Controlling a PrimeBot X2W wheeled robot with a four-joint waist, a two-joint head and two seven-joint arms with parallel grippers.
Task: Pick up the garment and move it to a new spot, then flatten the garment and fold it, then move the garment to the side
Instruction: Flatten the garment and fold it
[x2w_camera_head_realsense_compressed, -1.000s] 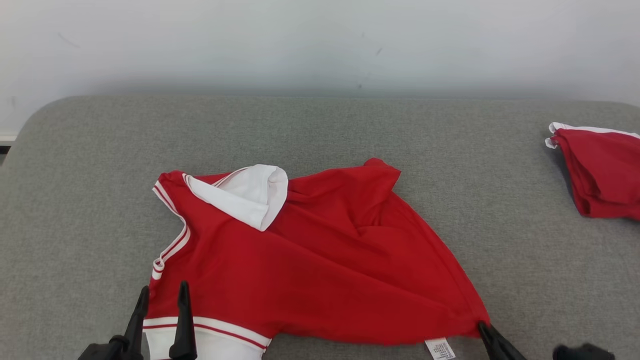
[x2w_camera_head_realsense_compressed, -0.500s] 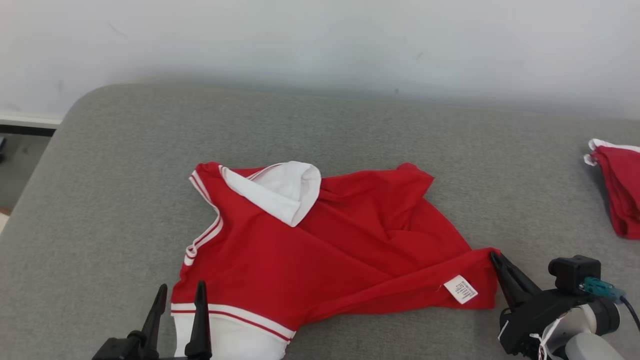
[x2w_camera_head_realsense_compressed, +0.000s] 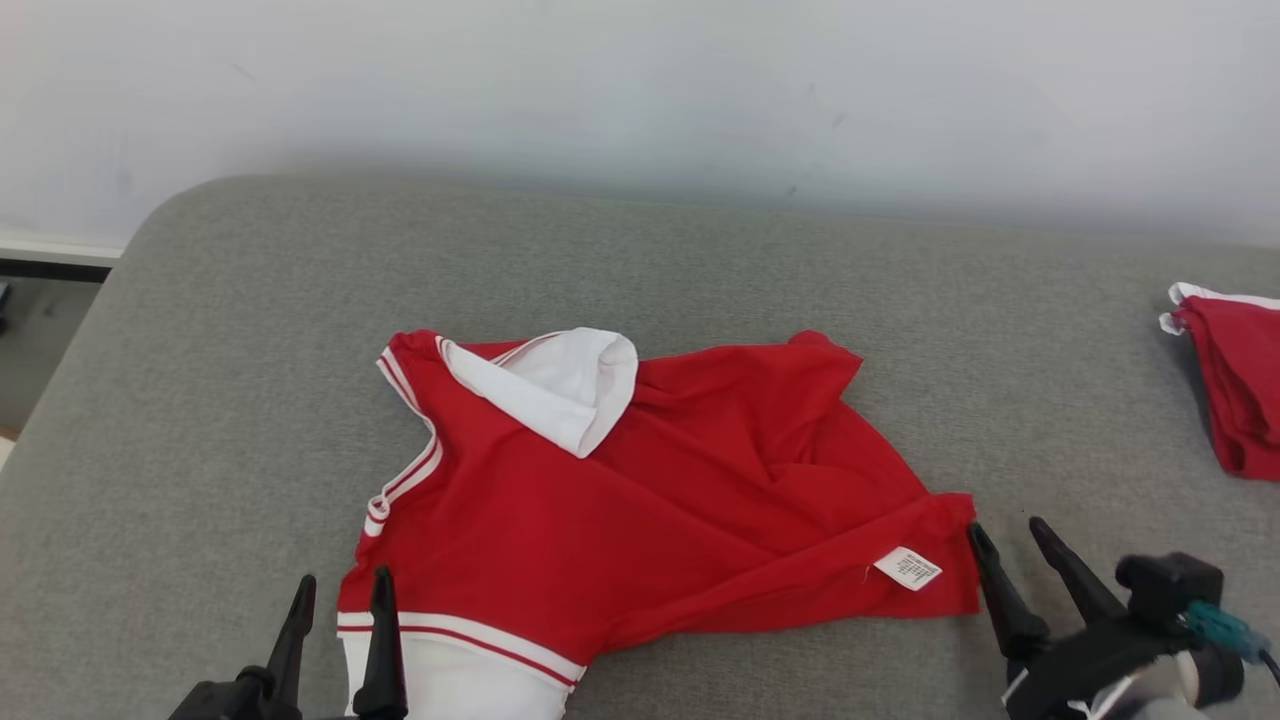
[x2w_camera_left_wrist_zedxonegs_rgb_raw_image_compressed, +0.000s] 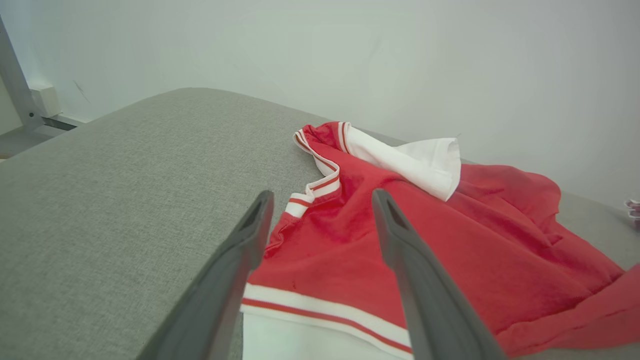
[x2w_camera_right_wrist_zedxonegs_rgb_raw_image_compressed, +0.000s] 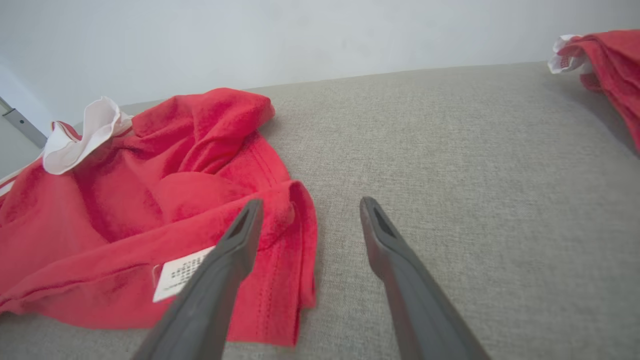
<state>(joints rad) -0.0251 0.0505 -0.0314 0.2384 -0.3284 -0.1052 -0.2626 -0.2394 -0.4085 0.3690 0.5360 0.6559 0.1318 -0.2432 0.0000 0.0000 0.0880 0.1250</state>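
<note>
A red garment (x2w_camera_head_realsense_compressed: 640, 510) with white collar and striped trim lies rumpled on the grey cushioned surface (x2w_camera_head_realsense_compressed: 640, 270). Its right corner is folded back, showing a white label (x2w_camera_head_realsense_compressed: 907, 568). My left gripper (x2w_camera_head_realsense_compressed: 340, 592) stands open at the garment's lower left hem, one finger over the fabric; the left wrist view shows the garment (x2w_camera_left_wrist_zedxonegs_rgb_raw_image_compressed: 400, 240) beyond my left gripper (x2w_camera_left_wrist_zedxonegs_rgb_raw_image_compressed: 322, 197). My right gripper (x2w_camera_head_realsense_compressed: 1008, 530) is open just right of the folded corner, holding nothing. In the right wrist view the garment (x2w_camera_right_wrist_zedxonegs_rgb_raw_image_compressed: 165, 210) lies left of my right gripper (x2w_camera_right_wrist_zedxonegs_rgb_raw_image_compressed: 310, 205), the left finger over its edge.
A second red garment (x2w_camera_head_realsense_compressed: 1240, 380), folded, lies at the far right of the surface and appears as a red garment (x2w_camera_right_wrist_zedxonegs_rgb_raw_image_compressed: 610, 65) in the right wrist view. A pale wall (x2w_camera_head_realsense_compressed: 640, 90) stands behind. The surface's rounded left edge (x2w_camera_head_realsense_compressed: 90, 330) drops to the floor.
My right gripper carried the garment's right corner up and leftward, folding it over, then opened and let it go. The head camera shifted, moving the scene right in the picture.
</note>
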